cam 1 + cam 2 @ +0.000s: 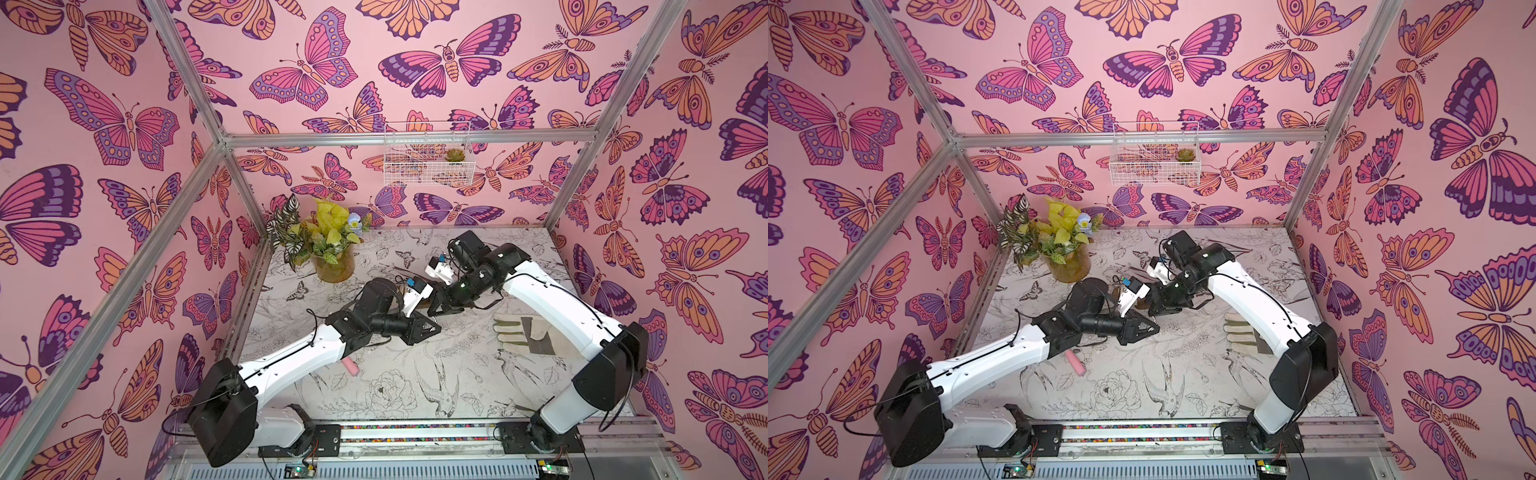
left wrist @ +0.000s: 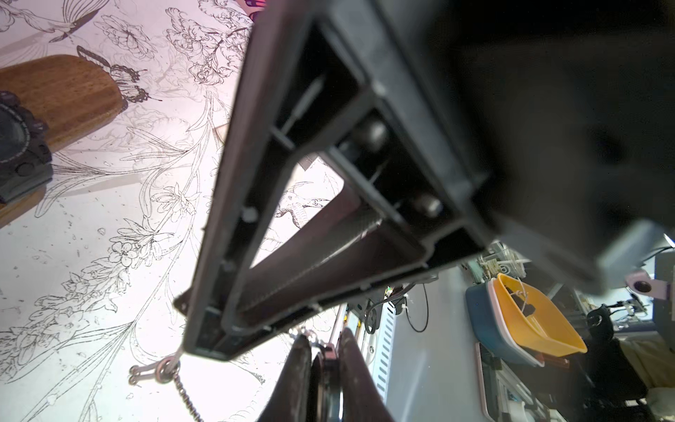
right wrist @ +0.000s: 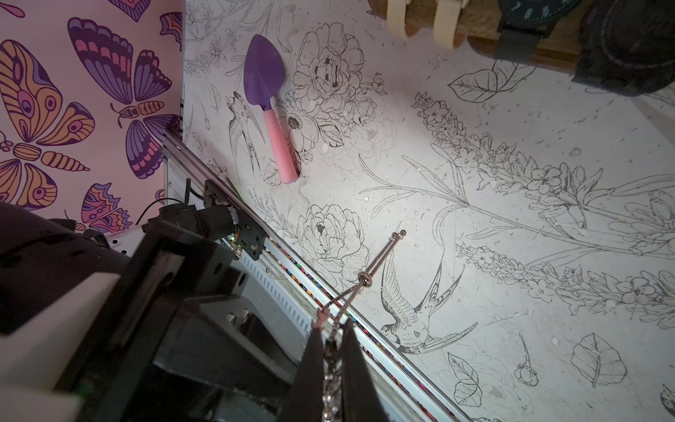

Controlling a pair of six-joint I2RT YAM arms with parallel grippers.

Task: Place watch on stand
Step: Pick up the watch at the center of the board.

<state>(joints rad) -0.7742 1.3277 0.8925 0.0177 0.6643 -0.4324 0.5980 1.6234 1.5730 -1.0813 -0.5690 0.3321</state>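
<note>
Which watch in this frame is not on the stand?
The silver chain-strap watch, pinched by the left tool and right tool. The cream straps, teal-numeral watch and bulky black watch all sit around the wooden stand.

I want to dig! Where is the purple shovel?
The shovel lies flat on the table on the robot's left near the front; in both top views the left arm covers its blade.

The table (image 1: 415, 361) had a sketched floral print. A glove (image 1: 524, 334), a trowel (image 3: 272, 120), a vase (image 1: 335, 268) and the stand (image 2: 62, 95) sat on it.
</note>
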